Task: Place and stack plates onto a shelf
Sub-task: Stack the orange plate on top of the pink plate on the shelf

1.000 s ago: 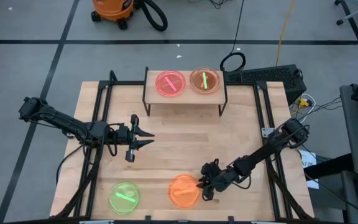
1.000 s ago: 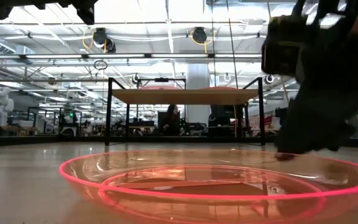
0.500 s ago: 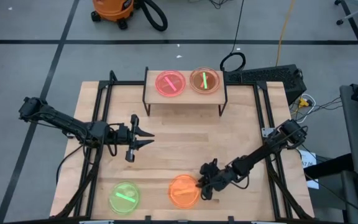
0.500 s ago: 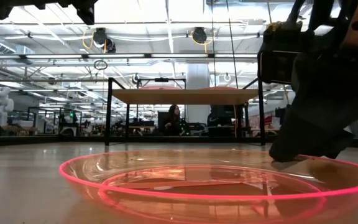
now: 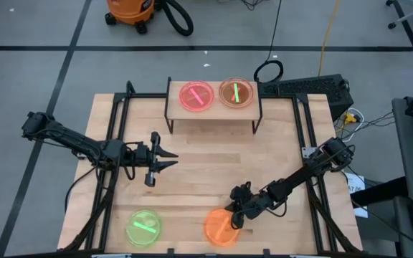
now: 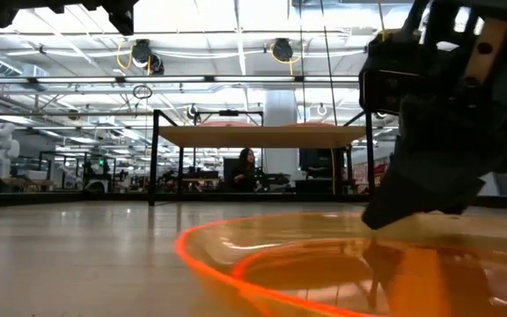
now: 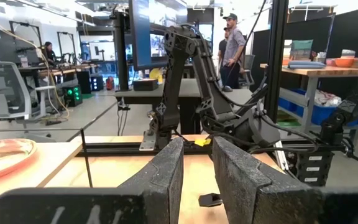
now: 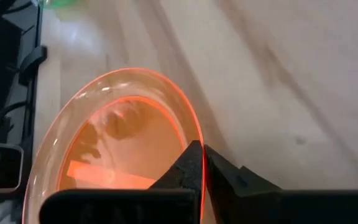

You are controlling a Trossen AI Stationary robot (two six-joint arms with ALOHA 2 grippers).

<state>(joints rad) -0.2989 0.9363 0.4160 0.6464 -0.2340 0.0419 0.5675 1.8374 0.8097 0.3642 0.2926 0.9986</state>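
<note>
An orange plate (image 5: 221, 228) lies near the table's front edge, and my right gripper (image 5: 233, 216) is shut on its rim. A green plate (image 5: 143, 228) lies flat on the table to its left. The shelf (image 5: 214, 113) stands on its thin black legs at the far side. On it sit a pink plate (image 5: 196, 96) and an orange plate with a green streak (image 5: 236, 93). My left gripper (image 5: 169, 163) hovers open at mid-left over the table, touching nothing. My right gripper pinches the orange plate's rim (image 8: 194, 134) on the side toward the table's right edge, one finger inside the plate and one outside. The fingers (image 6: 394, 207) slant down from the right. The plate sits low at the tabletop; whether it is lifted I cannot tell.
Black rails (image 5: 117, 136) run along the table's left and right sides. Bare wood lies between the shelf and the front plates. A person stands beyond the table in the left wrist view (image 7: 233, 43).
My right gripper has shut on the orange plate's rim. The plate has slid toward the table's near edge and a little to the right. The left arm has kept still.
</note>
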